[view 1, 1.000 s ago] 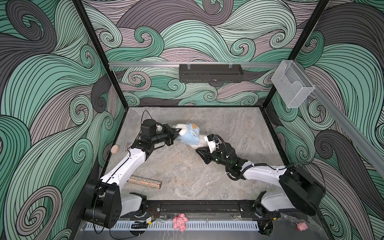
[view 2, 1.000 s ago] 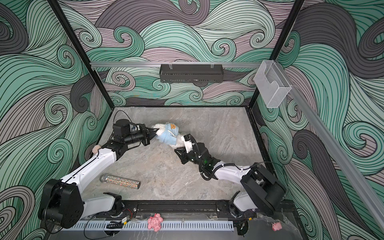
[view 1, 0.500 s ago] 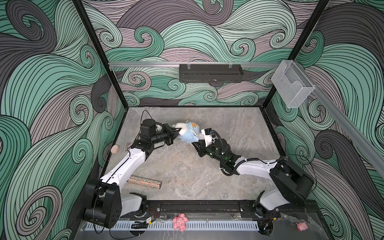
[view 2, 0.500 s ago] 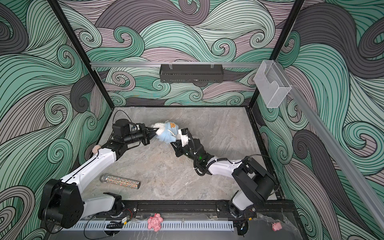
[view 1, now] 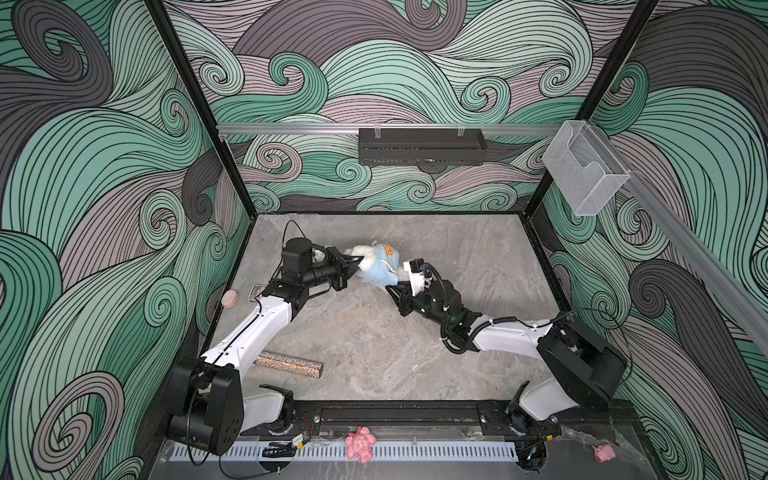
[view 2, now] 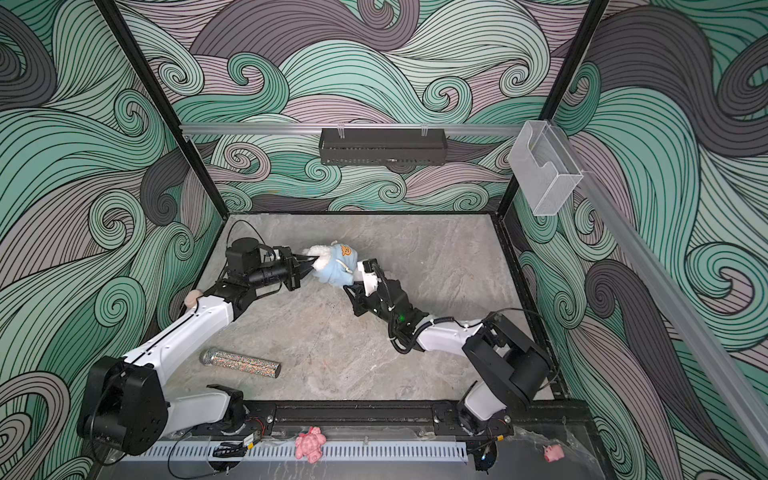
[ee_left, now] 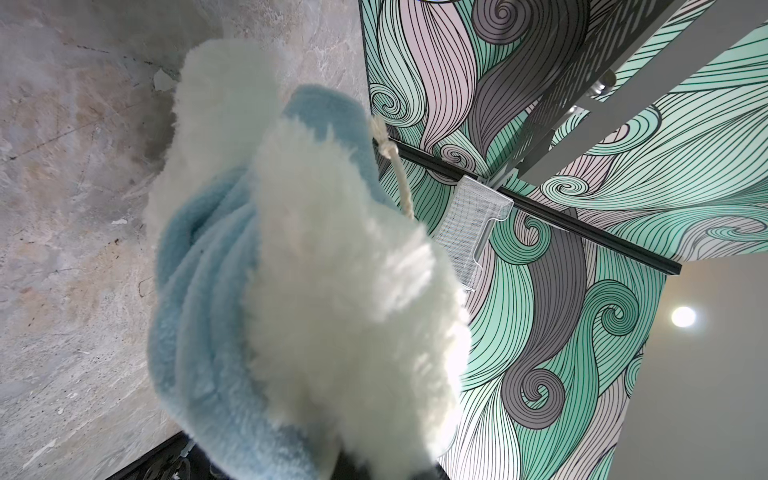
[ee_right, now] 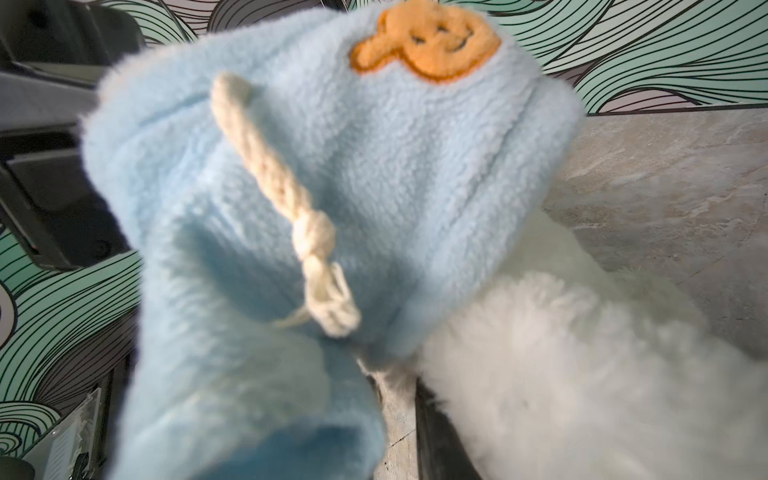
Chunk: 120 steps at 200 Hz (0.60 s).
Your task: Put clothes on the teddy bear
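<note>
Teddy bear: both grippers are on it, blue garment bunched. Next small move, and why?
Probably ease the right gripper slightly away from the left gripper, drawing the blue garment further along the teddy bear: the left grips white fur, the fabric sits in folds, bare fur shows at both ends.

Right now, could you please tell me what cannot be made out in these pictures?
Fluffy white teddy bear: face shows in no view; the light blue fleece garment wraps its middle.
Left pincer: tips buried in white fur in both top views.
Right pincer: tips under the garment, grip unclear.
Small patterned card: too small to read.
</note>
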Each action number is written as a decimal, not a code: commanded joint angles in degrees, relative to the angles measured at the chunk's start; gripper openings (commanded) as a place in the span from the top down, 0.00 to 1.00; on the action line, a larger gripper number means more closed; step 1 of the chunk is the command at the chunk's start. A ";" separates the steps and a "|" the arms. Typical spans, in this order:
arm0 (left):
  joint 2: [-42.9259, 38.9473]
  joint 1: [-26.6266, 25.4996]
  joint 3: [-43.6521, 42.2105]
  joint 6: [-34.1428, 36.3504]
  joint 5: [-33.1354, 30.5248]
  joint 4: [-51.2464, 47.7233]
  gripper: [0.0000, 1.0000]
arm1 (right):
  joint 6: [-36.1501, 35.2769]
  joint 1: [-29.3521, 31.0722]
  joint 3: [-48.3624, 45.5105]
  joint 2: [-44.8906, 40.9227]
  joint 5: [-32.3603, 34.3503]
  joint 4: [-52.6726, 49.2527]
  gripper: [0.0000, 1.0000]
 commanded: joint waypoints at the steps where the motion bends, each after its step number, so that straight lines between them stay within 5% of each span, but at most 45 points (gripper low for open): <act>1: -0.05 -0.70 2.47 -0.41 1.95 2.39 1.00 | -1.36 0.16 0.20 0.49 0.80 1.28 0.78; 120: 0.70 -2.27 2.18 -0.34 2.08 3.44 1.00 | 1.14 -1.15 4.79 2.05 0.10 4.69 0.78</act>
